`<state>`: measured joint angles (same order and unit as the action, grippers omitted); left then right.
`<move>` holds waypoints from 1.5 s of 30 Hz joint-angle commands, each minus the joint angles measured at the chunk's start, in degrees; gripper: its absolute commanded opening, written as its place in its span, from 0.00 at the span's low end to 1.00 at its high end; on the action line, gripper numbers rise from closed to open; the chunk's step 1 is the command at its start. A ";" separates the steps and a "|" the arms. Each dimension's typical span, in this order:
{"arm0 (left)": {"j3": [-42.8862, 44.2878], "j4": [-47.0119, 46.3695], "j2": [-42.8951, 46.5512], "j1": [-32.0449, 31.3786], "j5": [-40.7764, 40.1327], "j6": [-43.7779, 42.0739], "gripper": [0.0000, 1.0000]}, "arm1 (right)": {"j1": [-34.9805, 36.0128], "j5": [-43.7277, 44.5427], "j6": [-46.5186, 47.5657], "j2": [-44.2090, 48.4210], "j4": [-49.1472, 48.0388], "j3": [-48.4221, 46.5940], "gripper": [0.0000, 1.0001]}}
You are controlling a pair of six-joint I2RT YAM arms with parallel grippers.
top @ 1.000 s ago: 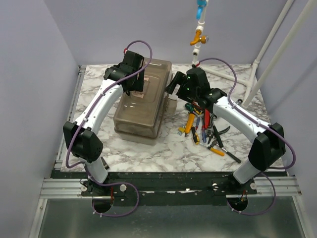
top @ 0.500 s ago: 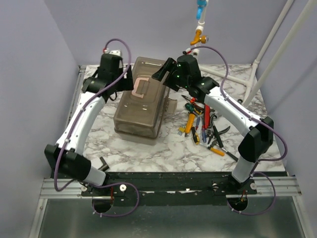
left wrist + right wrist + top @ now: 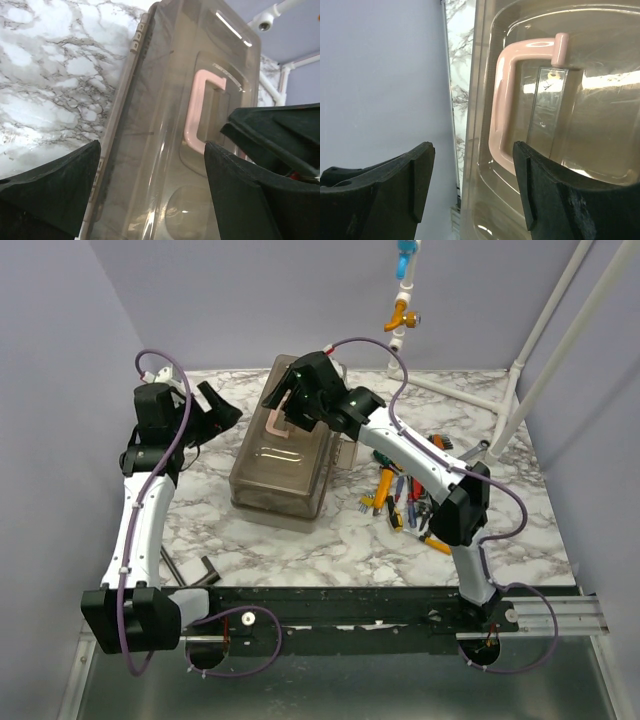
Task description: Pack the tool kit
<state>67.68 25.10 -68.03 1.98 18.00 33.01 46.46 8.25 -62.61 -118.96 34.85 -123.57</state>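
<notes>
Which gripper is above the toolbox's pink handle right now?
The right gripper, open and poised above the pink handle on the toolbox. The left gripper, also open, is off to the box's left, over the marble table.

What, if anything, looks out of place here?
The toolbox looks shut, yet the hand tools lie in a loose heap to its right; a dark tool lies apart near the table's front edge.

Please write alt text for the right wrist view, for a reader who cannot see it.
A pink handle lies on a smoky translucent toolbox lid, seen close up. The open, empty right end effector's two dark fingers frame it.
</notes>
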 commanded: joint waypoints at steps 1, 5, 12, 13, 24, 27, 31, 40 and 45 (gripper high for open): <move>0.35 -4.72 1.72 1.88 7.18 3.37 0.86 | 1.08 5.45 -2.17 -4.33 6.76 -5.91 0.71; -0.73 -6.20 1.53 2.15 7.79 4.60 0.86 | 1.36 7.36 -1.51 -7.76 8.97 -9.83 0.73; -6.97 -12.56 -1.25 3.56 9.65 8.66 0.85 | 1.42 6.31 0.15 -11.30 6.74 -11.34 0.89; -8.55 -14.82 -1.50 4.13 10.56 9.49 0.84 | 1.36 6.74 -0.05 -11.55 6.89 -11.68 0.89; -20.52 -33.83 -7.03 4.68 24.00 17.69 0.75 | 1.38 14.73 6.58 -4.16 5.83 -8.11 0.92; -24.17 -39.06 -6.18 1.87 25.02 20.46 0.67 | 1.35 14.87 12.11 -2.44 6.29 -8.33 0.91; -26.31 -41.10 -4.13 -1.74 23.63 21.48 0.57 | 1.11 12.19 16.80 -0.29 6.56 -7.09 0.90; -27.16 -38.86 0.58 -10.28 17.99 20.29 0.55 | 0.74 8.03 19.38 0.20 10.31 -6.82 0.79; -26.76 -33.73 3.99 -10.24 14.11 16.85 0.55 | 0.75 11.43 21.03 -1.18 16.84 -8.36 0.78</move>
<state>40.69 -12.75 -68.01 -8.27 36.21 53.04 47.40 17.43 -44.27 -119.44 45.04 -130.74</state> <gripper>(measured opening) 0.555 0.782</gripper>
